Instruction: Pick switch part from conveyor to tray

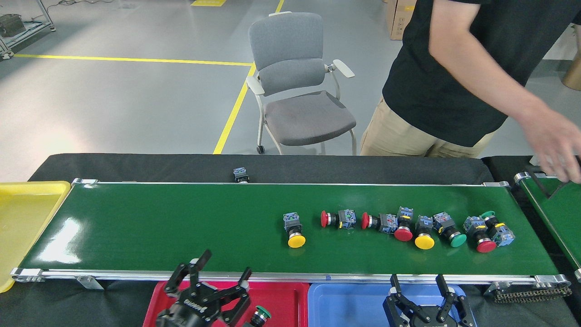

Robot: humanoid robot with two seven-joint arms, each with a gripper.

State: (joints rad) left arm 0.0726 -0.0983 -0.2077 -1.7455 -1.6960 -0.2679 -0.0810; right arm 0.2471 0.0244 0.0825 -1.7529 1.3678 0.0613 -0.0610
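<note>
Several switch parts lie in a row on the right half of the green conveyor [159, 227]. The leftmost has a yellow cap [294, 230], followed by red-capped ones [337, 219], another yellow [424, 232], a green [450, 230] and a red and green pair [486, 232]. My left gripper [211, 272] is open above the red tray [286, 295], at the belt's near rail. A green-capped switch part [261, 314] lies in that tray beside it. My right gripper [416, 282] is open and empty over the blue tray [345, 302].
A person stands behind the belt at the right, one hand [556, 145] above the second green belt [553, 213]. One stray switch part [240, 175] sits on the black cloth behind the far rail. A yellow tray [22, 213] is at the left end. A grey chair [299, 91] stands beyond.
</note>
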